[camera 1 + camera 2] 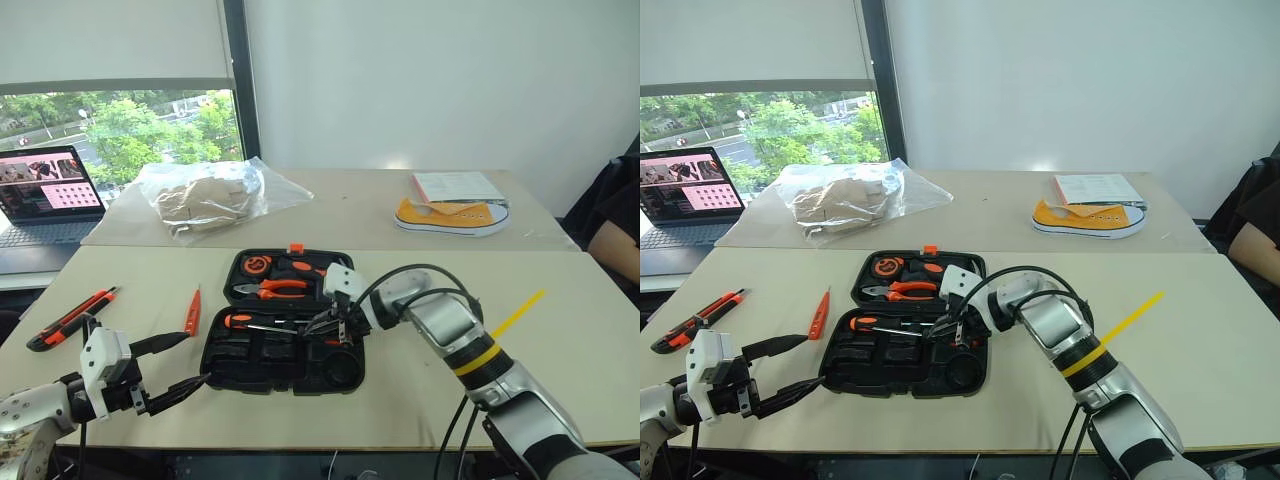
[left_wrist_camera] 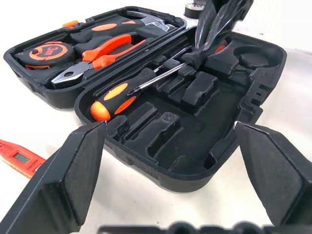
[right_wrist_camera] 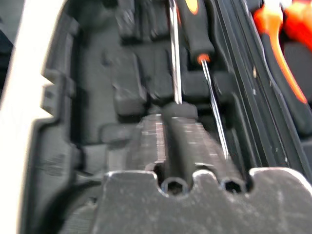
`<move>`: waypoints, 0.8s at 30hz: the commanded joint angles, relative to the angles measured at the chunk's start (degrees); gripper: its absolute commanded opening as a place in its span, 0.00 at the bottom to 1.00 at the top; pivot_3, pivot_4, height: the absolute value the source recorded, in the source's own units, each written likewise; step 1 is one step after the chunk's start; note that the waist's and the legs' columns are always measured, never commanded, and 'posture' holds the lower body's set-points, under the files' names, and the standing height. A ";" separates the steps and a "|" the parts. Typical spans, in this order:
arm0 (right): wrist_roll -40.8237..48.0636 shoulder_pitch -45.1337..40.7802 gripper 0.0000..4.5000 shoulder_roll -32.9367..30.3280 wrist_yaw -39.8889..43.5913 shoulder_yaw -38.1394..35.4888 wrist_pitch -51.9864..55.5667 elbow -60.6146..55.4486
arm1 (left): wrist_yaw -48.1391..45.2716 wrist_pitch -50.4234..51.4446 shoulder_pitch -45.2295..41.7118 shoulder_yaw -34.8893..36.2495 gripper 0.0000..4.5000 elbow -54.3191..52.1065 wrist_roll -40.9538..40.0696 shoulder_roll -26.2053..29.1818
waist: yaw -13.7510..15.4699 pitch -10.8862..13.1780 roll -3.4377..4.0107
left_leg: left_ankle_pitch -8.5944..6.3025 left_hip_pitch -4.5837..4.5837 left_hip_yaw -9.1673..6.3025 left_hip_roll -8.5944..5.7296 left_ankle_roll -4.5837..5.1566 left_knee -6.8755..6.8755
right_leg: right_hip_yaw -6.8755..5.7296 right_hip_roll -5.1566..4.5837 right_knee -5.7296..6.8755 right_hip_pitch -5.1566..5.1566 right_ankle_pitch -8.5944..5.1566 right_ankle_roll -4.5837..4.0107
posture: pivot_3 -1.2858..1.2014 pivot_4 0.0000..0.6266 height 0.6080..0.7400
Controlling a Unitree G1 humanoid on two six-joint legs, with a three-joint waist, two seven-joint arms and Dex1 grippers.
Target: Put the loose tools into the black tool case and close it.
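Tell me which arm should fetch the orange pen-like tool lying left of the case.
Left. The left gripper hangs open just below the orange pen-like tool, while the right gripper is shut over a screwdriver inside the black tool case, on the far side.

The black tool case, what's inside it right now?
Inside the black tool case: orange pliers, a tape measure, a hammer, and two screwdrivers. The right gripper covers one screwdriver's handle. Other recesses look empty.

Head pair overhead; wrists close-up
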 commanded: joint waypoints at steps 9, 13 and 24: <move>-4.74 -1.34 0.02 3.99 -0.82 3.43 -1.67 5.52 | 0.31 0.06 1.18 1.01 1.00 -1.57 -0.57 0.35 | -0.98 -0.01 0.00 | 0.02 0.05 -0.01 0.04 -0.04 0.00 | 0.02 0.00 0.04 0.02 0.01 -0.02 | 0.52 0.24 1.00; -4.99 -0.73 0.02 5.37 -0.49 4.19 -0.24 3.83 | 1.10 0.14 1.86 1.60 1.00 -1.58 -0.55 0.20 | -1.44 -0.03 0.01 | 0.02 0.06 -0.02 0.06 -0.05 -0.02 | 0.03 0.00 0.04 0.02 0.00 -0.03 | 0.52 0.24 1.00; 8.57 10.88 0.39 0.06 3.98 -13.90 -10.98 -10.95 | 10.32 -1.15 10.25 15.08 1.00 3.46 -0.85 -5.15 | -1.08 -0.02 0.03 | -0.02 -0.04 -0.04 0.10 -0.15 -0.10 | 0.00 0.00 -0.03 -0.10 -0.05 -0.11 | 0.52 0.24 1.00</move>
